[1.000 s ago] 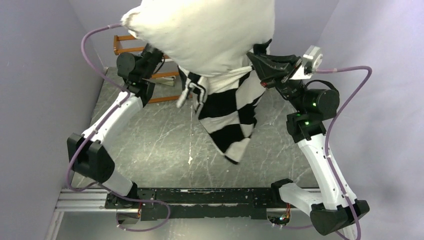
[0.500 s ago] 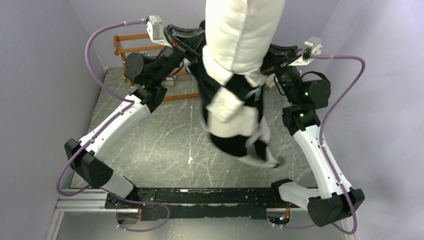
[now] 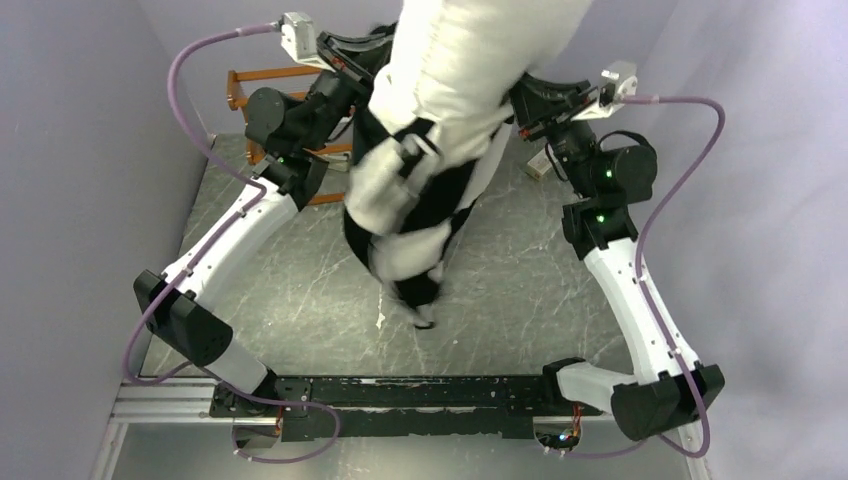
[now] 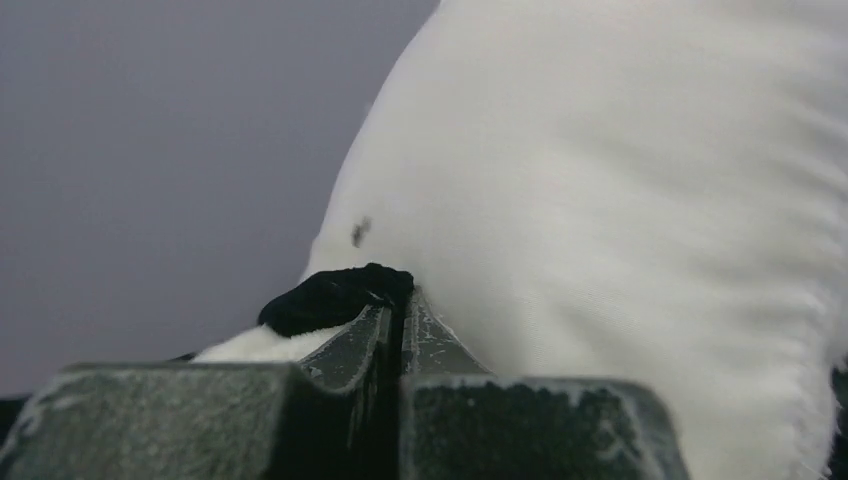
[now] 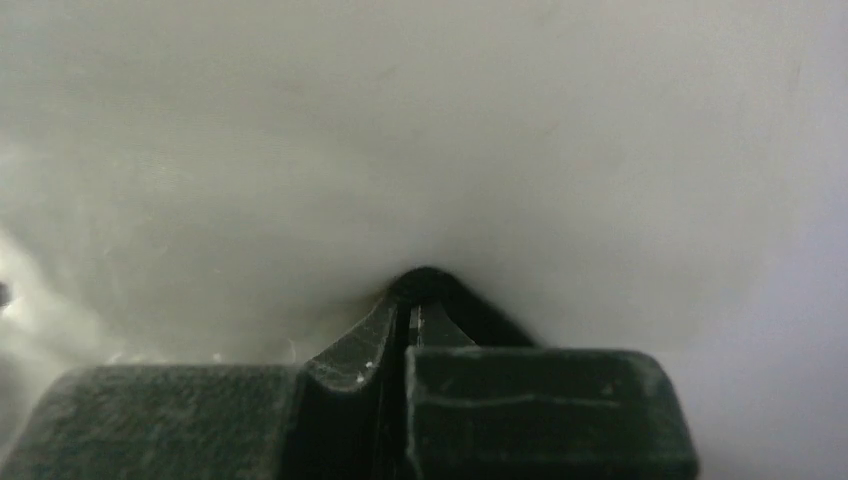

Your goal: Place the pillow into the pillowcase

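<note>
Your overhead camera sits above and behind both arm bases [image 3: 250,380], looking down on the table [image 3: 300,270] from well back. Each wrist camera looks forward along its own closed jaws, very close in. The left faces a grey wall [image 4: 150,150]; the right is filled by the pillow [image 5: 420,130]. All three views share the pillow; overhead and left also share the pillowcase [image 4: 335,295].

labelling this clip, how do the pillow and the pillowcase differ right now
Look: the pillow is plain white; the pillowcase is black-and-white checkered.
Shape: the pillow is plump and full; the pillowcase hangs limp and crumpled.
Position: the pillow sits higher, its top cut off in the top view; the pillowcase dangles below, seemingly wrapped around the pillow's lower end.
Shared: both are soft fabric things, held aloft.
</note>
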You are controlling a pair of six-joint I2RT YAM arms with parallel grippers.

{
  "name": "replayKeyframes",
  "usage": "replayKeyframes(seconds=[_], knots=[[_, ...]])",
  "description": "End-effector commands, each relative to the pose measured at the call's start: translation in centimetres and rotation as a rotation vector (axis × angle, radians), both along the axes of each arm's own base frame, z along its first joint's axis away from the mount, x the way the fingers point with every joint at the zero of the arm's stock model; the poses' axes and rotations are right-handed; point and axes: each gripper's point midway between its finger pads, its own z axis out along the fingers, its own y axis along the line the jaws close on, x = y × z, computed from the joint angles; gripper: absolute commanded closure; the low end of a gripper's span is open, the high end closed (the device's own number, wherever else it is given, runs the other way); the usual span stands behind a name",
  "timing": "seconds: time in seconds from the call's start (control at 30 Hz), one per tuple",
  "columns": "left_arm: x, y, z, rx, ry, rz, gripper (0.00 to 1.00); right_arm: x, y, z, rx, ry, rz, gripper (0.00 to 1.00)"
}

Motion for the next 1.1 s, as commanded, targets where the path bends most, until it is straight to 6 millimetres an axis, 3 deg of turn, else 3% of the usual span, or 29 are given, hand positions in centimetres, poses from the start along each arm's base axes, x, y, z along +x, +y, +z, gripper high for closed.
replayKeyframes(seconds=[0.0, 0.03, 0.07, 0.13, 0.2, 0.23, 0.27, 0.33, 0.37, 0.43, 0.47, 0.5, 0.53, 0.6, 0.67, 0.7, 0.73, 0.8, 0.83, 0.87, 0.93, 0.97, 1.0, 1.07], knots=[[-8.2, -2.2, 2.0, -0.034, -0.102, -0.147, 0.95, 0.1, -1.3, 8.1, -0.006, -0.215, -0.133, 1.00], [-9.8, -3.5, 1.1, -0.015, -0.082, -0.165, 0.95, 1.2, -1.6, 9.2, -0.017, -0.201, -0.156, 1.00], [-10.0, -4.0, 0.6, -0.009, -0.060, -0.161, 0.95, 1.2, -1.4, 10.5, -0.026, -0.196, -0.146, 1.00], [-6.9, -3.1, 0.8, -0.016, -0.022, -0.025, 0.95, -1.1, 0.2, 11.1, -0.059, -0.206, -0.020, 1.00], [-2.6, -1.2, 2.2, -0.036, -0.001, 0.088, 0.95, -5.6, 1.6, 9.0, -0.024, -0.219, 0.148, 1.00], [-1.2, 0.8, 4.2, -0.085, -0.010, 0.094, 0.95, -7.6, 1.0, 7.8, 0.029, -0.245, 0.152, 1.00], [-1.2, 1.0, 5.1, -0.115, -0.025, 0.052, 0.95, -7.5, 0.5, 6.5, 0.067, -0.257, 0.122, 1.00], [-4.4, 0.0, 6.3, -0.124, -0.081, -0.064, 0.95, -4.3, -0.2, 5.3, 0.055, -0.236, 0.004, 1.00], [-7.2, -0.9, 6.5, -0.114, -0.099, -0.138, 0.95, -2.4, -0.8, 6.7, 0.032, -0.233, -0.073, 1.00], [-12.3, -3.2, 4.6, -0.097, -0.113, -0.242, 0.95, 1.5, -1.5, 8.5, -0.007, -0.188, -0.154, 1.00], [-13.5, -4.1, 3.4, -0.102, -0.096, -0.269, 0.95, 2.5, -1.7, 9.4, -0.015, -0.181, -0.158, 1.00], [-13.3, -4.6, 2.2, -0.099, -0.059, -0.276, 0.95, 2.5, -1.6, 10.1, -0.022, -0.190, -0.138, 1.00], [-11.8, -4.7, 1.4, -0.084, -0.025, -0.237, 0.95, 1.6, -1.2, 10.6, -0.023, -0.209, -0.102, 1.00], [-6.4, -3.5, 1.1, -0.031, 0.012, -0.033, 0.95, -1.7, -0.2, 9.9, -0.009, -0.237, 0.019, 1.00], [-1.3, -0.1, 2.4, -0.073, 0.038, 0.060, 0.95, -5.2, 0.8, 7.5, 0.057, -0.255, 0.136, 1.00], [0.3, 1.7, 3.1, -0.127, 0.054, 0.051, 0.95, -6.4, 1.0, 6.4, 0.094, -0.277, 0.162, 1.00], [0.7, 3.3, 4.1, -0.175, 0.042, 0.025, 0.95, -6.3, 0.9, 5.3, 0.113, -0.287, 0.146, 1.00], [-1.6, 3.4, 5.5, -0.180, -0.023, -0.036, 0.95, -3.8, 0.5, 5.1, 0.097, -0.260, 0.057, 1.00], [-3.8, 1.9, 5.6, -0.145, -0.050, -0.075, 0.95, -1.5, 0.4, 5.6, 0.078, -0.238, -0.007, 1.00], [-7.1, -0.9, 4.8, -0.099, -0.070, -0.147, 0.95, 0.4, 0.2, 6.4, 0.057, -0.220, -0.058, 1.00], [-11.9, -4.0, 3.3, -0.043, -0.111, -0.232, 0.95, 2.0, -0.4, 9.7, 0.036, -0.232, -0.092, 1.00], [-12.6, -4.5, 2.9, -0.036, -0.113, -0.249, 0.95, 1.1, -0.5, 12.2, 0.032, -0.266, -0.084, 1.00], [-12.1, -4.4, 2.8, -0.034, -0.105, -0.230, 0.95, 0.3, -0.1, 12.9, 0.010, -0.279, -0.057, 1.00], [-7.0, -2.7, 2.9, -0.018, -0.050, -0.042, 0.95, -2.6, 0.7, 12.4, -0.029, -0.310, 0.025, 1.00]])
